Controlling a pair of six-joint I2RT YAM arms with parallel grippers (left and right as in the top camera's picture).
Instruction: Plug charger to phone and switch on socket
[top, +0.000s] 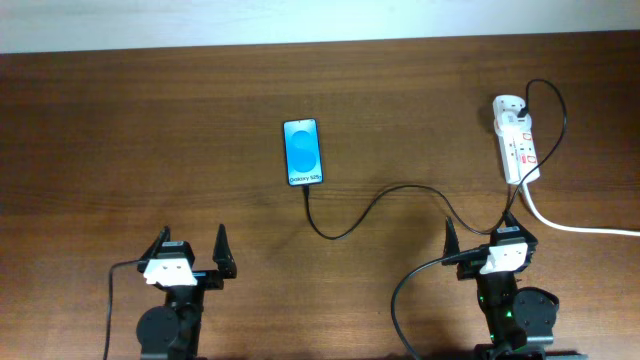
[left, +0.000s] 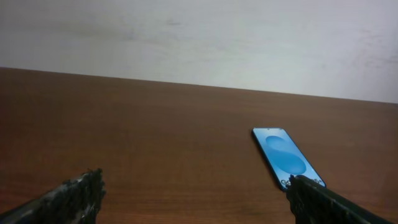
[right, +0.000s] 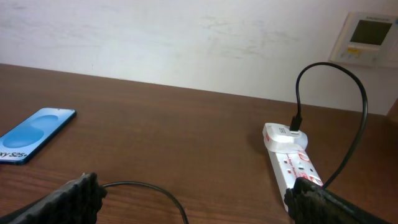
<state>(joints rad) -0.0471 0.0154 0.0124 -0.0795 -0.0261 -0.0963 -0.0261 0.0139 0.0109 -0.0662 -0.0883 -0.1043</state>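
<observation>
The phone (top: 304, 152) lies flat at the table's middle, blue screen up, its "Galaxy S25" end toward me. It also shows in the left wrist view (left: 283, 155) and the right wrist view (right: 31, 134). The charger cable (top: 345, 232) meets the phone's near edge, loops right past my right gripper, and arcs up into the far end of the white socket (top: 515, 140). The right wrist view shows that socket (right: 289, 158) and a stretch of cable (right: 149, 190). My left gripper (top: 192, 245) (left: 199, 205) is open and empty, near the front edge. My right gripper (top: 480, 235) (right: 193, 205) is open and empty, just short of the socket.
The socket's thick white cord (top: 580, 228) runs off the right edge of the table. A white wall panel (right: 367, 37) hangs behind the table. The robots' own black cables trail near the arm bases (top: 405, 290).
</observation>
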